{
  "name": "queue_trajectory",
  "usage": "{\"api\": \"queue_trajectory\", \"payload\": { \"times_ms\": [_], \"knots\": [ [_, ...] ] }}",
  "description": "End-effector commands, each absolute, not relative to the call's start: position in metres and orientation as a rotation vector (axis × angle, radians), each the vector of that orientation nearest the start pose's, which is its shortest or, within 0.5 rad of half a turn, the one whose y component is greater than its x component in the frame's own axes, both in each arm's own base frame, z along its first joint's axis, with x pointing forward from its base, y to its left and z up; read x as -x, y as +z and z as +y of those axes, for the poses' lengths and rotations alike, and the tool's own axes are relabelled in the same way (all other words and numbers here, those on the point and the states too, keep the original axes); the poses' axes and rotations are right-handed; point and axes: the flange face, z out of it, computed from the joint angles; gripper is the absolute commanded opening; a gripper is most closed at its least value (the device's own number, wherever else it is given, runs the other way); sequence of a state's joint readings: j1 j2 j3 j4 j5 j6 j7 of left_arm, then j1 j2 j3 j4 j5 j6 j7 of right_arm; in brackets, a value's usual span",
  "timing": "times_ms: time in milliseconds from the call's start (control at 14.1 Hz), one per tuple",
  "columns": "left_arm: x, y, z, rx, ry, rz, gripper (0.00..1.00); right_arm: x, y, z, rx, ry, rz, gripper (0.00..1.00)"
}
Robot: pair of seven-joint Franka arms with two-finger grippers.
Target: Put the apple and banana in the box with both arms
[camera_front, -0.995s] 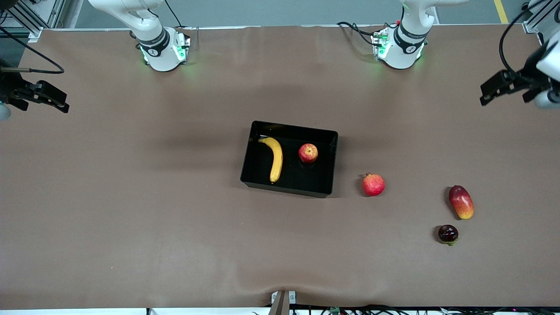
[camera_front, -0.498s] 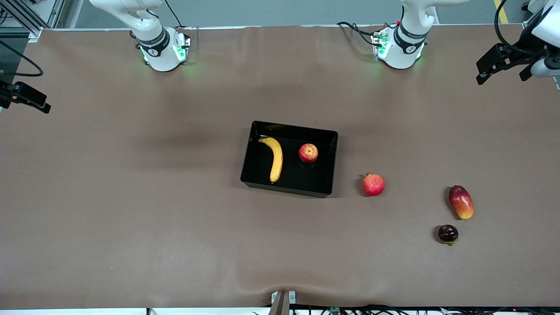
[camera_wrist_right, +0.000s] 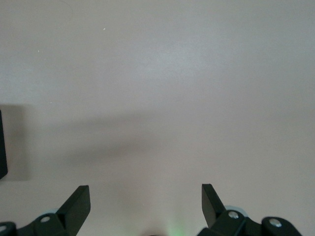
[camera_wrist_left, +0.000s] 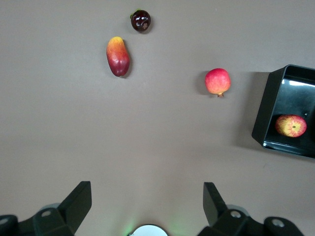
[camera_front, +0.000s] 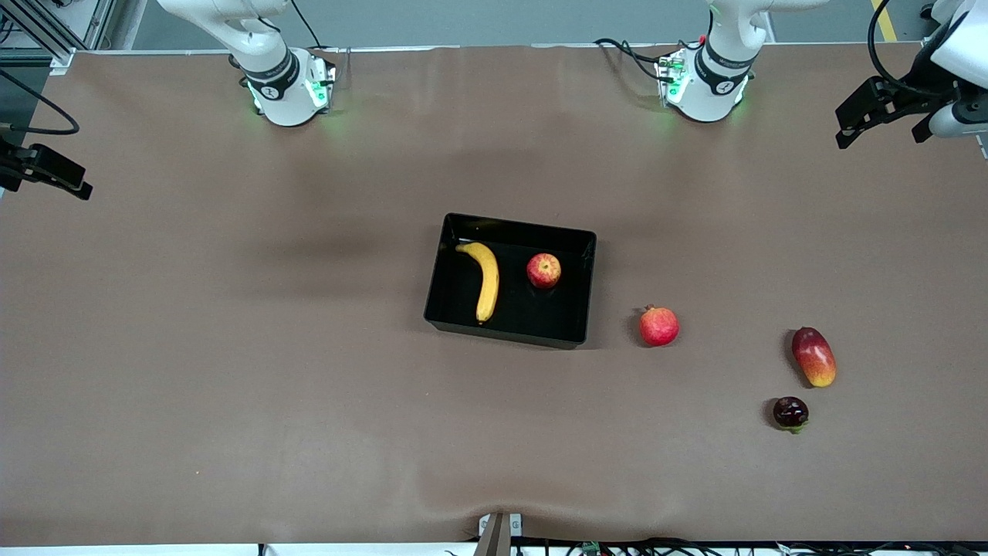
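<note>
Already the banana (camera_front: 485, 280) and the apple (camera_front: 543, 270) lie side by side, apart, inside the box (camera_front: 585, 297) at mid-bench. Left gripper (camera_front: 876, 120) hangs over its end of the bench, right gripper (camera_front: 48, 169) over the other end, each with jaws wide and empty. Judging by this, only parking remains: retreat high, clear of the pomegranate (camera_front: 658, 326).
</note>
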State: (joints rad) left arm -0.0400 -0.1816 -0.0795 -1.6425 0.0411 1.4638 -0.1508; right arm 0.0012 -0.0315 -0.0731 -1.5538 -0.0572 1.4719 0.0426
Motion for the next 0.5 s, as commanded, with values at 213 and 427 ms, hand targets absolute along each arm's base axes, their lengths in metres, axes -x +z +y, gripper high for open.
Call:
{"api": "queue_trajectory", "payload": {
  "times_ms": [213,427],
  "knots": [
    [-0.482,0.689,-0.039,3.106,-0.025,-0.137,1.0,-0.528,0.646,-0.041,3.172,0.074,0.171,1.0],
    [-0.485,0.685,-0.031,3.104,-0.013,-0.159,1.0,-0.529,0.645,-0.041,3.134,0.075,0.176,1.0]
  ]
}}
